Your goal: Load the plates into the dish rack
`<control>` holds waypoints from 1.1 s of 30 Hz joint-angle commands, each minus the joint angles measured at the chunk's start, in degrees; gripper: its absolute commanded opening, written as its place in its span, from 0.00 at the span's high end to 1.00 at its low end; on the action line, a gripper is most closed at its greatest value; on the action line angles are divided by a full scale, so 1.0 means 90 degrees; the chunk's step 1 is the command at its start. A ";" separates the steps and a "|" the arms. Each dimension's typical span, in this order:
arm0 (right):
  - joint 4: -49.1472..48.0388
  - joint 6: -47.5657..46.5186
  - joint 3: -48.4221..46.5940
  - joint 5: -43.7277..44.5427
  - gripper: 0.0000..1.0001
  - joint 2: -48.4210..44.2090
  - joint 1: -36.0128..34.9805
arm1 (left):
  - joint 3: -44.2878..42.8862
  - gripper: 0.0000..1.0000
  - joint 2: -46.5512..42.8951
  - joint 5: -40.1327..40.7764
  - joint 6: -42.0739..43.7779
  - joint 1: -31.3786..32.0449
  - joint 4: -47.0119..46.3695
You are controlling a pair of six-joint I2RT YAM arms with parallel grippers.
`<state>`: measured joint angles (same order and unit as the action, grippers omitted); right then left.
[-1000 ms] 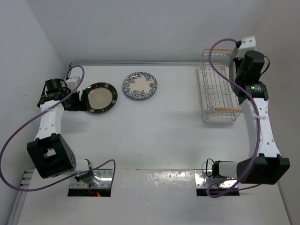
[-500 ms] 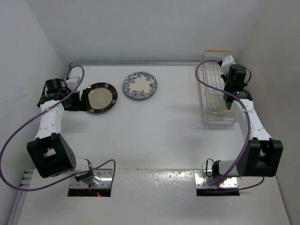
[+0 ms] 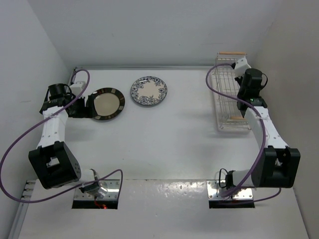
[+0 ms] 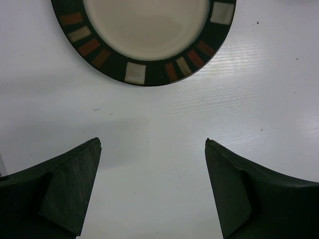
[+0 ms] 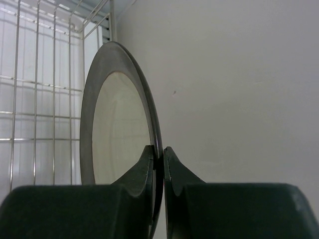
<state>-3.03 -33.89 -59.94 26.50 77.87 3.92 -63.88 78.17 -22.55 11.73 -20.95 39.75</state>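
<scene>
The right claw (image 5: 158, 153), clamped on the round grey-rimmed plate (image 5: 119, 134), should lower it upright and slowly into the white wire dish rack (image 5: 40, 84). The left claw (image 4: 152, 143) stands apart.

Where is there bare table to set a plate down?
Bare: the table between floral plate and dish rack, and its whole near half. Crowded: left gripper by the dark-rimmed plate; right gripper holding a grey plate at the rack.
</scene>
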 commanded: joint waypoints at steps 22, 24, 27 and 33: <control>-0.0220 0.1578 0.0293 -0.0689 0.60 -0.0331 0.0765 | -0.0100 0.11 -0.0043 -0.0073 -0.0024 -0.0055 -0.0119; -0.0191 0.1578 0.0254 -0.0766 0.45 -0.0351 0.0765 | -0.0100 0.11 -0.0043 -0.0073 -0.0024 -0.0055 -0.0119; -0.0113 0.1588 0.0050 -0.0864 0.39 -0.0400 0.0765 | -0.0100 0.11 0.0102 -0.0015 -0.0024 -0.0055 -0.0119; 0.0063 0.1627 -0.0380 -0.0787 0.47 -0.0244 0.0775 | -0.0617 0.11 0.0601 0.0065 0.0035 -0.0055 0.0124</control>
<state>0.89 -20.38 -58.83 18.65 76.38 10.41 -65.78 82.43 -21.61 11.75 -20.95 40.47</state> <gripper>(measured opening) 0.553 0.892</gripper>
